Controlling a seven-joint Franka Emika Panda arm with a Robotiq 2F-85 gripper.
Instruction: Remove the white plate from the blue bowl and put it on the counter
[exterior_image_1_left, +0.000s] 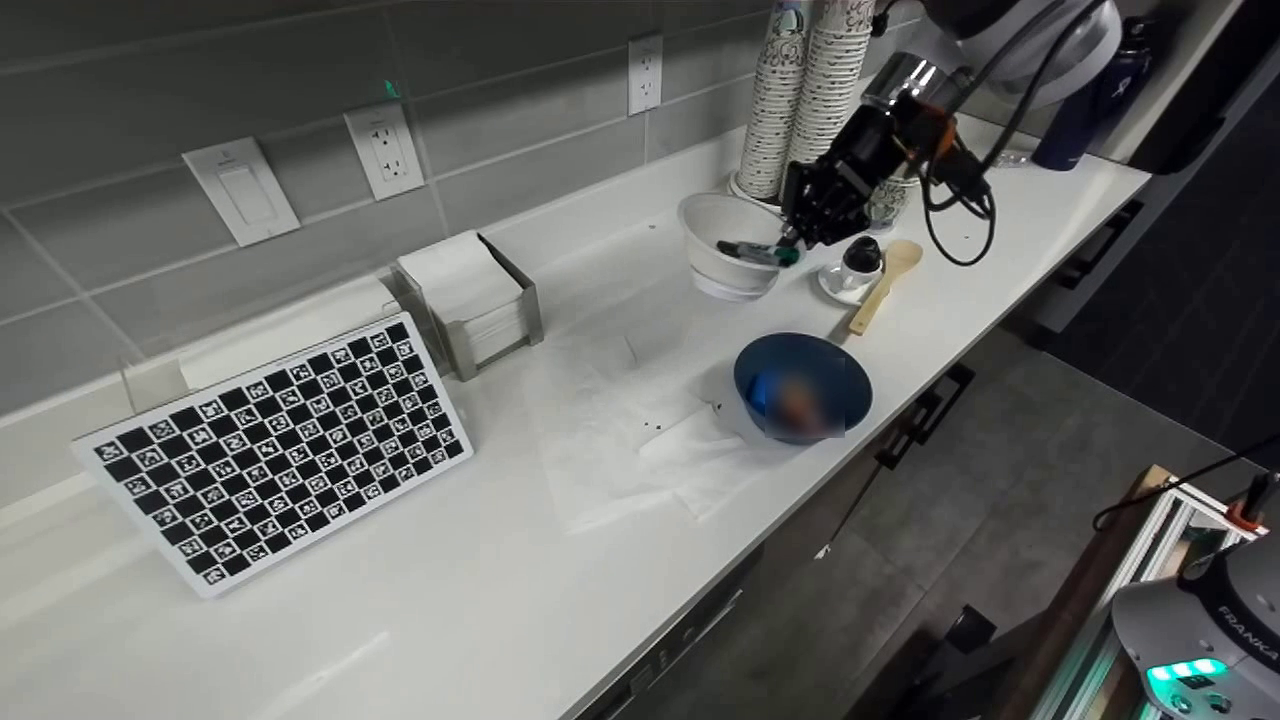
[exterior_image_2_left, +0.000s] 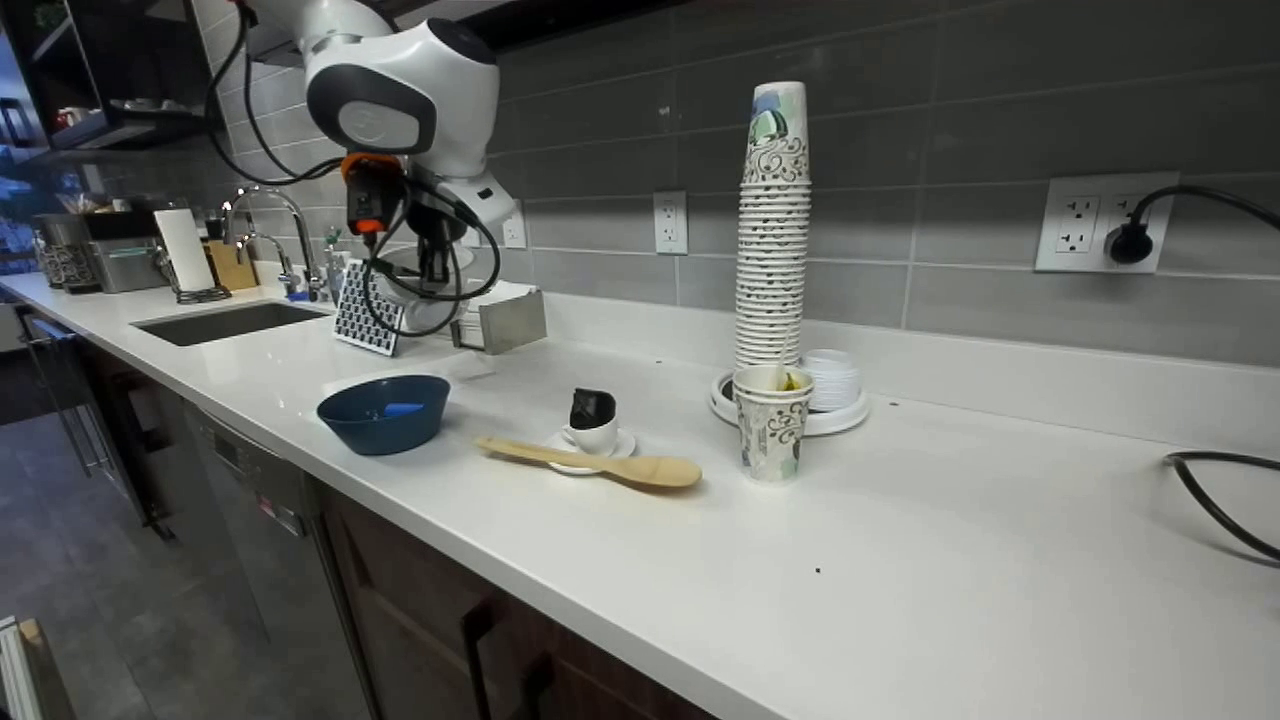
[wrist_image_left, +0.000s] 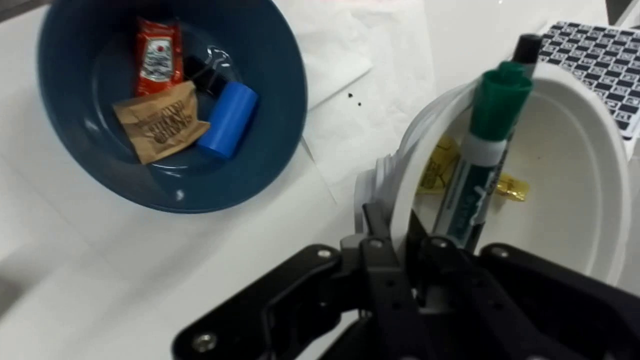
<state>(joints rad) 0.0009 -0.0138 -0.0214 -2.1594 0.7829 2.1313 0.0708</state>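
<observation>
Outside the round dark-blue bowl (wrist_image_left: 270, 135), grips the round white dish (wrist_image_left: 560, 220) by its rim with the black hand (wrist_image_left: 394, 220). Probably pinches there to clear the green-capped marker (wrist_image_left: 481, 152).

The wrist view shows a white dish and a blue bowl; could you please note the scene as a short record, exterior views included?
gripper: closed on the rim of the white dish
white dish: tilted, outside the blue bowl
dish contents: green-capped marker, black-capped marker, yellow wrapped pieces
blue bowl: on the counter
bowl contents: red packet, brown packet, blue cylinder, black item
near bowl: wooden spoon
dish touching counter: cannot tell
</observation>
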